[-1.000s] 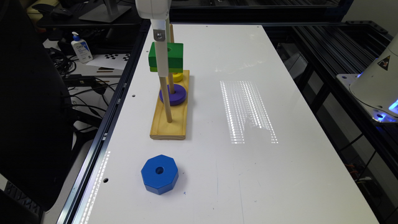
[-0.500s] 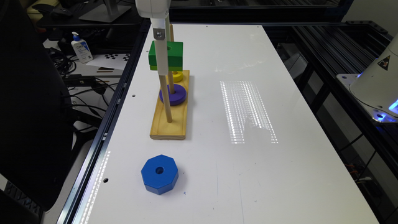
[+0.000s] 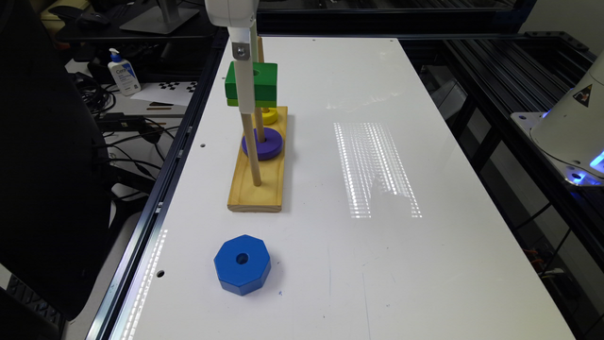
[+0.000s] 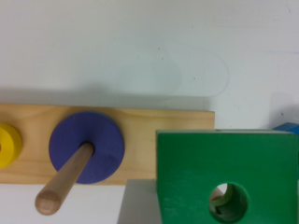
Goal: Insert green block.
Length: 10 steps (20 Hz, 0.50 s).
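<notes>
1. The gripper [image 3: 245, 89] covers the middle of the green block [image 3: 264, 82] in the exterior view, and its fingers cannot be told apart.
2. In the wrist view, the picture's edge cuts off the green block [image 4: 205, 168], the yellow ring [image 4: 8, 145] and the blue block [image 4: 288, 128].
3. The words on the white bottle [image 3: 123, 73] are too small to read.
4. The green block hides part of the wooden base [image 4: 140, 135].

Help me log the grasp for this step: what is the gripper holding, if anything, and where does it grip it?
The gripper holds the green block raised above the wooden peg base, apparently by its opposite side faces. The exact contact points cannot be made out.
</notes>
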Available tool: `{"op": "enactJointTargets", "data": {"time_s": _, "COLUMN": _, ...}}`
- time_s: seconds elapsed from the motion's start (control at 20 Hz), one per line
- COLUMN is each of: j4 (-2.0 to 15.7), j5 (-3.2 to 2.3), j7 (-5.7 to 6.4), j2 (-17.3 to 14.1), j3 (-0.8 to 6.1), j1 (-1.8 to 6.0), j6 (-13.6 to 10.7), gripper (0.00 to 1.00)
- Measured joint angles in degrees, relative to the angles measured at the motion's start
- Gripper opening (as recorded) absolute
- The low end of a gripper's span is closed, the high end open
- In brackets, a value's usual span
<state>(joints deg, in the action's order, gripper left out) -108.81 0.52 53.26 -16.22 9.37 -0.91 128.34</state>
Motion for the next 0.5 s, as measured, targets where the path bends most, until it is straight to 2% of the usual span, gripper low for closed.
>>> {"op": "enactJointTargets", "data": {"time_s": 0.25, "j4": 0.24, "j5": 0.0, "j7": 0.02, "j2": -0.2, "j3": 0.24, "j1": -0.06, "j6": 0.0, "gripper": 0.0}}
{"op": "enactJointTargets", "data": {"time_s": 0.35, "j4": 0.55, "j5": -0.02, "j7": 0.61, "j2": -0.4, "j3": 0.76, "j1": -0.24, "j6": 0.1, "gripper": 0.0}}
{"op": "enactJointTargets", "data": {"time_s": 0.5, "j4": 1.32, "j5": -0.09, "j7": 1.12, "j2": -0.9, "j3": 0.8, "j1": -0.74, "j6": 0.1, "gripper": 0.0}}
